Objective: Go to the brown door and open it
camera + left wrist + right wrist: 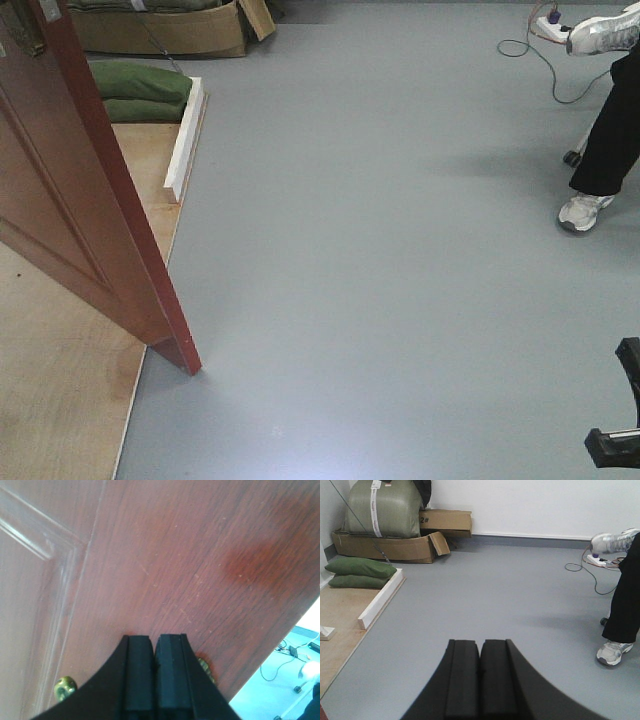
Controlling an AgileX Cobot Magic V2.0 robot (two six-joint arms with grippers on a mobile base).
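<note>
The brown door [70,200] stands ajar at the left of the front view, its lower corner resting over the edge of the plywood floorboard [60,390]. In the left wrist view the door's glossy reddish-brown face [190,565] fills the frame, with a recessed panel at left and brass hardware [65,687] low down. My left gripper [154,639] is shut, empty, its tips right against the door face. My right gripper [480,642] is shut, empty, hanging over open grey floor away from the door; part of that arm [620,425] shows at the front view's bottom right.
A person's legs and white sneakers [585,210] stand at the right, beside a power strip with cables [550,25]. Green sandbags [145,90], a white wooden brace [185,140] and cardboard boxes [160,30] lie behind the door.
</note>
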